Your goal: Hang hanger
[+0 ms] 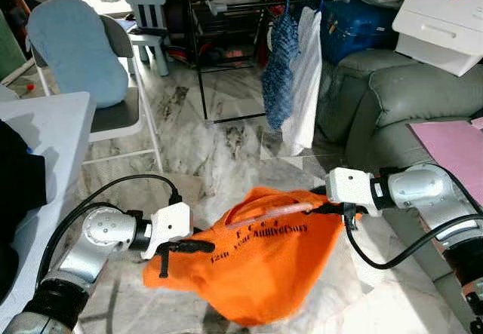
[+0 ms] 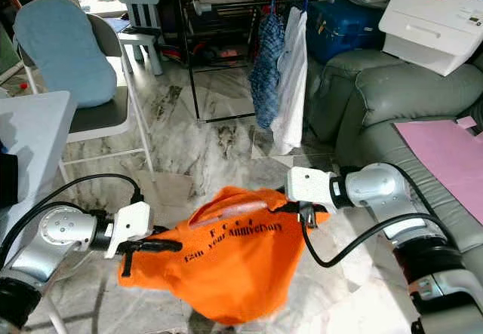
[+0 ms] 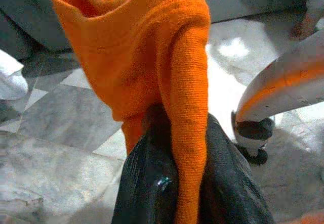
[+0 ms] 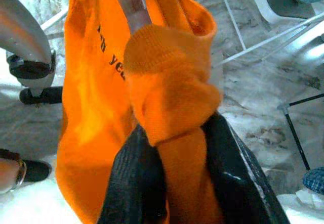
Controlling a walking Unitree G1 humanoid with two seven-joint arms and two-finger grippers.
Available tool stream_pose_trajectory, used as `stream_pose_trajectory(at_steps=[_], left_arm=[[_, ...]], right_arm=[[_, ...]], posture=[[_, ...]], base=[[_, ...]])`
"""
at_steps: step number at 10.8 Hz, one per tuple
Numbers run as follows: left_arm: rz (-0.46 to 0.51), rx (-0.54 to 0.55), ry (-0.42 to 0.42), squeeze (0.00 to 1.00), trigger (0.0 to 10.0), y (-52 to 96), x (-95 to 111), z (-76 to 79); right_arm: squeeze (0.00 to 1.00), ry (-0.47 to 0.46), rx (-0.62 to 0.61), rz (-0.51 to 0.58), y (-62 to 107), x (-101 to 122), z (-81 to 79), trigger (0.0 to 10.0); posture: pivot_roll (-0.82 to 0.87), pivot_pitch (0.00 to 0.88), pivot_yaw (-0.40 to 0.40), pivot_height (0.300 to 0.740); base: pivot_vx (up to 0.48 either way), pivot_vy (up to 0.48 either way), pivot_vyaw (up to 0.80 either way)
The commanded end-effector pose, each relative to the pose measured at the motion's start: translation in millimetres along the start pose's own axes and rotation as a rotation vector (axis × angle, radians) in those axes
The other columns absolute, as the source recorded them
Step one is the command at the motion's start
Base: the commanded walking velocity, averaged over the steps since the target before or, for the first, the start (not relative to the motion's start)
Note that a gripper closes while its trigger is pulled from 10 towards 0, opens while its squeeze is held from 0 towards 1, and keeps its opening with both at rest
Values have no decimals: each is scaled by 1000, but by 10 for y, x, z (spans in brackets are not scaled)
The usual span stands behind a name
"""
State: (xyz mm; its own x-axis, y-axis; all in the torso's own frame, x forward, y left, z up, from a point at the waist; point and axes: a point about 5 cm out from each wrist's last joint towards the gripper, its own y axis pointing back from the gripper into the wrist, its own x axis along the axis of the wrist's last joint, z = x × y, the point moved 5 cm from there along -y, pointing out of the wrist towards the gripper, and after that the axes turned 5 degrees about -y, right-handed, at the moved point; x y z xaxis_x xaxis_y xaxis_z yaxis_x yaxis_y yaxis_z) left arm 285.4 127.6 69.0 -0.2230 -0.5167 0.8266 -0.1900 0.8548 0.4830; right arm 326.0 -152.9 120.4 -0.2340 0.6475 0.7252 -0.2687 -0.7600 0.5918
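An orange shirt (image 1: 260,262) with black lettering hangs stretched between my two grippers, low over the marble floor. A pale pink hanger bar (image 1: 264,215) lies inside its neckline and shows again as the hanger bar (image 4: 130,1) in the right wrist view. My left gripper (image 1: 202,247) is shut on the shirt's left edge, with orange fabric (image 3: 187,148) pinched between its black fingers (image 3: 147,188). My right gripper (image 1: 323,208) is shut on the bunched right shoulder (image 4: 172,92) of the shirt. Ahead stands a black drying rack (image 1: 198,47) with a blue garment (image 1: 281,66) and a white garment (image 1: 306,85) hanging from it.
A folding chair (image 1: 113,115) with a blue cushion stands at the left, beside a white table (image 1: 45,123). A green sofa (image 1: 385,100) with a white drawer box (image 1: 441,25) and a pink sheet (image 1: 453,145) is at the right. A small white chair (image 1: 147,10) stands at the back.
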Motion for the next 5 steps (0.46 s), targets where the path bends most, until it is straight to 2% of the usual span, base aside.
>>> stream_pose_trajectory(at_steps=[1,5], left_arm=[[35,47,-52,0,0,17,114,-118],[48,135,-75,0,0,24,126,-222]], right_arm=[[0,14,27,-14,-6,-16,-40,0],[0,9,16,-31,-26,-57,-51,0]], posture=[[-138,30,0,740],[-134,33,-2,740]], base=[[0,0,0],[0,0,0]])
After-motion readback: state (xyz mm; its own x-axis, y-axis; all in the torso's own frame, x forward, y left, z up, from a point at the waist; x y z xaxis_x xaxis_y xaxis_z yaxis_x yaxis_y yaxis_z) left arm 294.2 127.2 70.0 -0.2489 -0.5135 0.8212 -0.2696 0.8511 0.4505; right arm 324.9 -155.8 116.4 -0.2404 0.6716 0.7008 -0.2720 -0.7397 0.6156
